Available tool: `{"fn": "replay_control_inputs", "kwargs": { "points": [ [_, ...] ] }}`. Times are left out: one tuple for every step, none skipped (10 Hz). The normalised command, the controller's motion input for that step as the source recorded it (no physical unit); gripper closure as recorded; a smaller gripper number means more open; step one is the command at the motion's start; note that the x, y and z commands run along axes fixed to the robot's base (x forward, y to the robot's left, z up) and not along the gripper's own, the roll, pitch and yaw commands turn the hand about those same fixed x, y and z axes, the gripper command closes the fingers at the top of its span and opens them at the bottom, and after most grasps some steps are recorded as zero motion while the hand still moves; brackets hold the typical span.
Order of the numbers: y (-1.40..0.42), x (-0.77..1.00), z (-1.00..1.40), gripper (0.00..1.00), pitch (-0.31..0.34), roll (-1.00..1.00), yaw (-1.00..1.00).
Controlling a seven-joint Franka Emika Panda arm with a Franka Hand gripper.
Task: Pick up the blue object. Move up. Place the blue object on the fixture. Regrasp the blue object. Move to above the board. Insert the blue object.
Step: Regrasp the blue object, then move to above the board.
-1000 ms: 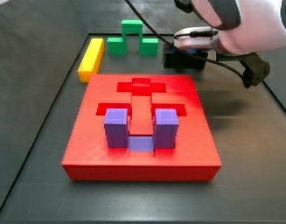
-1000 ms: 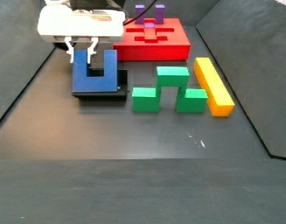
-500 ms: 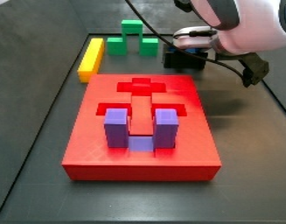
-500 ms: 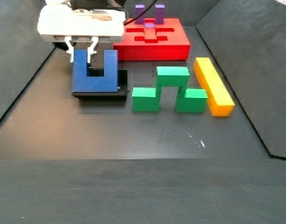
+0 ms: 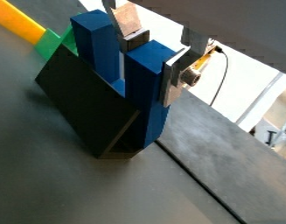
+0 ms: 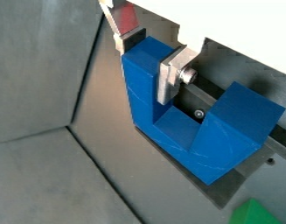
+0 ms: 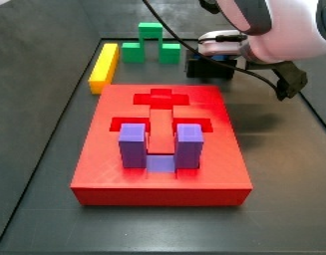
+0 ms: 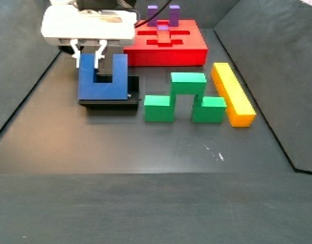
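Gripper (image 8: 87,55) is at the blue object (image 8: 102,79), its silver fingers (image 6: 174,77) straddling one upright prong — nothing has shifted over the last second. The block stands prongs-up on the fixture (image 8: 110,101) (just beside the board (image 8: 171,45)); the fingers have closed on the prong.

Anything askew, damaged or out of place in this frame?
Nothing stands out. The blue object sits upright on the fixture, prongs up, with the tool around one prong. The board lies flat.
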Motion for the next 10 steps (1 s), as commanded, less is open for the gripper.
{"fn": "replay_control_inputs", "kwargs": {
  "points": [
    [0.0, 0.0, 0.0, 1.0, 0.0, 0.0, 0.0],
    [0.0, 0.0, 0.0, 1.0, 0.0, 0.0, 0.0],
    [0.0, 0.0, 0.0, 1.0, 0.0, 0.0, 0.0],
    [0.0, 0.0, 0.0, 1.0, 0.0, 0.0, 0.0],
    [0.0, 0.0, 0.0, 1.0, 0.0, 0.0, 0.0],
    [0.0, 0.0, 1.4, 1.0, 0.0, 0.0, 0.0],
    [0.0, 0.01, 1.4, 1.0, 0.011, -0.06, 0.01],
    [0.0, 0.0, 1.4, 1.0, 0.012, -0.11, -0.01],
    [0.01, 0.0, 1.4, 1.0, -0.003, -0.05, 0.0],
    [0.0, 0.01, 1.4, 1.0, 0.018, -0.04, 0.0]
  ]
}}
